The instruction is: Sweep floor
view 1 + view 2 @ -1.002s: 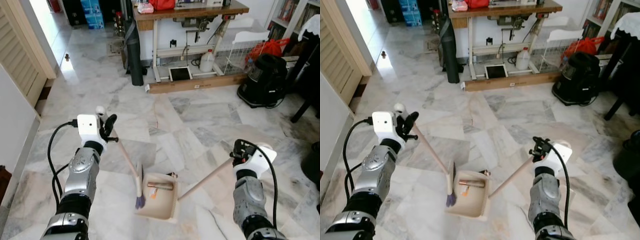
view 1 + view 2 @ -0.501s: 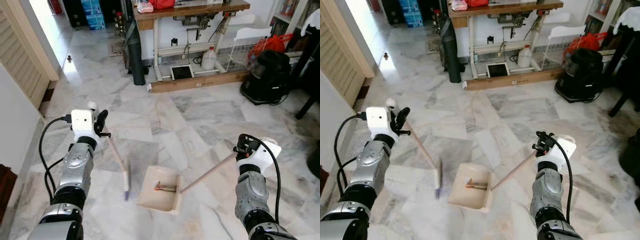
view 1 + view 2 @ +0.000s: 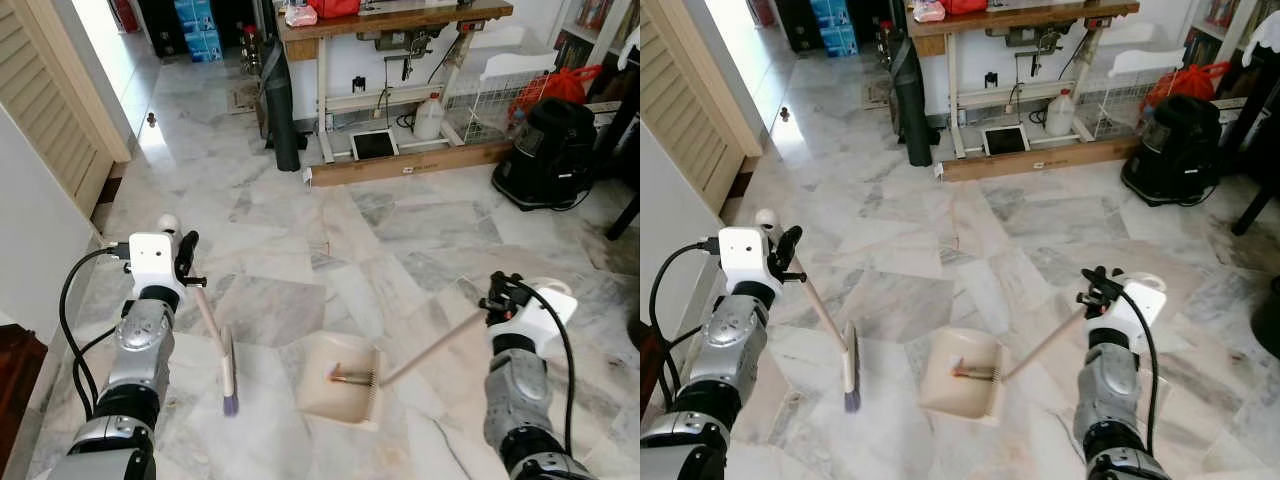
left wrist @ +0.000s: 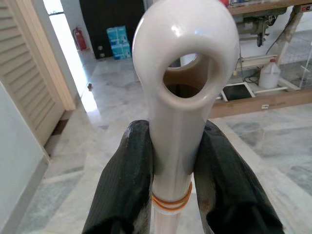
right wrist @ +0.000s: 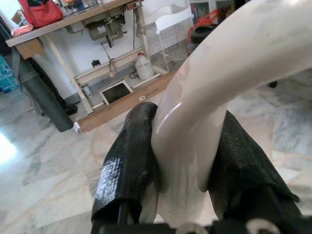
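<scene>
My left gripper [image 3: 178, 268] is shut on the white top end of a hand broom [image 3: 213, 336]; its wooden handle slants down to a brush head with purple bristles touching the marble floor. In the left wrist view the black fingers [image 4: 126, 175] clamp the broom's looped white handle end [image 4: 183, 73]. My right gripper [image 3: 503, 297] is shut on the white grip of the dustpan handle [image 3: 432, 348]. The beige dustpan [image 3: 340, 380] lies flat on the floor to the right of the brush, with a small brown and orange piece of debris [image 3: 348, 377] inside it.
A wooden work table [image 3: 390, 25] with a sewing machine stands at the back, a dark rolled mat [image 3: 283, 110] leaning beside it. A black vacuum cleaner [image 3: 545, 150] sits at the right. A louvred door [image 3: 50, 100] and white wall close the left side.
The brush has swung left, out of the dustpan and onto the floor beside it. The dustpan has shifted right with the debris in it. The camera has also moved a little.
</scene>
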`<state>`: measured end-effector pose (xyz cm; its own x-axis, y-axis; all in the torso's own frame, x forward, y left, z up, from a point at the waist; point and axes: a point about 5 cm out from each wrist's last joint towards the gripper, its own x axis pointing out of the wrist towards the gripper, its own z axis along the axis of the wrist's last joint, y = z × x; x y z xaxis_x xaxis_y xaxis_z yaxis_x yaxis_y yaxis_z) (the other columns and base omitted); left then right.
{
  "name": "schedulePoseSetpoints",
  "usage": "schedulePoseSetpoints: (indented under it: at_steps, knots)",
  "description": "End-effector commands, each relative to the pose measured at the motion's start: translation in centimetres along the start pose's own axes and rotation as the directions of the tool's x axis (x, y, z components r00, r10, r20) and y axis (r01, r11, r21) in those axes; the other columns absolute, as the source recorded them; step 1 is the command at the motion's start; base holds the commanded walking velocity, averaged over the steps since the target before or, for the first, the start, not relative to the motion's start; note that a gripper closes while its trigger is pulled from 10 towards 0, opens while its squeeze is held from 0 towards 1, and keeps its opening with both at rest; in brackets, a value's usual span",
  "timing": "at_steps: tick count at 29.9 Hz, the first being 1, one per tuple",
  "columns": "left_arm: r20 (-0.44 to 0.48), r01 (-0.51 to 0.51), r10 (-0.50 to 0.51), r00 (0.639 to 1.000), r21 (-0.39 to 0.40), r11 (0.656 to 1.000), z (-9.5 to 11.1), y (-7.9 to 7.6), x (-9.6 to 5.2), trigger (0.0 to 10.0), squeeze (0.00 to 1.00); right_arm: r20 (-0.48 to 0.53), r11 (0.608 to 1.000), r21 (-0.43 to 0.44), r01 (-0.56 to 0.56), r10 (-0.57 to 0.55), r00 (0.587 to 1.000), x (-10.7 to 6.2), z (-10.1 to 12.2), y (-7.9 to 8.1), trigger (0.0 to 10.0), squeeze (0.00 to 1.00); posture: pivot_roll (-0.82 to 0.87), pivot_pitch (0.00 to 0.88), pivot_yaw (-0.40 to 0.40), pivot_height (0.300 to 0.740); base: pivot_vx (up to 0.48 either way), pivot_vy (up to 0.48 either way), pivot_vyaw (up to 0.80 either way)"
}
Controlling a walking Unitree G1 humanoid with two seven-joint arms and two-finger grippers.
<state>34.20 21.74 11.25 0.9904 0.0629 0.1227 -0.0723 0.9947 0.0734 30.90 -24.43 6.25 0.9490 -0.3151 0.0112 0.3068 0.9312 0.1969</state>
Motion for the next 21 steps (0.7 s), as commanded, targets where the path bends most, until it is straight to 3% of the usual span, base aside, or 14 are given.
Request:
schedulePoseSetpoints:
  at_steps: [1, 13, 21]
  knots:
    - [0.044, -0.003, 0.002, 0.999, 0.015, 1.0, 0.6, 0.1, 0.1, 10.0, 0.0, 0.077, 0.999, 0.004, -0.034, 0.034, 0.996, 0.7, 1.5, 1.1, 10.0, 0.0, -0.04, 0.0, 0.05, 0.74, 0.0, 0.0, 0.0]
    - [0.05, 0.0, -0.002, 0.999, 0.037, 0.999, -0.1, 0.4, -1.1, 10.0, 0.0, 0.071, 0.994, -0.08, -0.081, 0.086, 0.994, -0.7, 0.4, 1.7, 10.0, 0.0, -0.03, 0.0, 0.054, 0.74, 0.0, 0.0, 0.0]
    - [0.043, 0.01, -0.011, 0.999, 0.032, 0.999, -0.6, -0.3, -1.7, 10.0, 0.0, 0.09, 0.996, -0.071, -0.05, 0.057, 0.994, -0.9, 0.8, 0.8, 10.0, 0.0, -0.03, 0.0, 0.041, 0.74, 0.0, 0.0, 0.8]
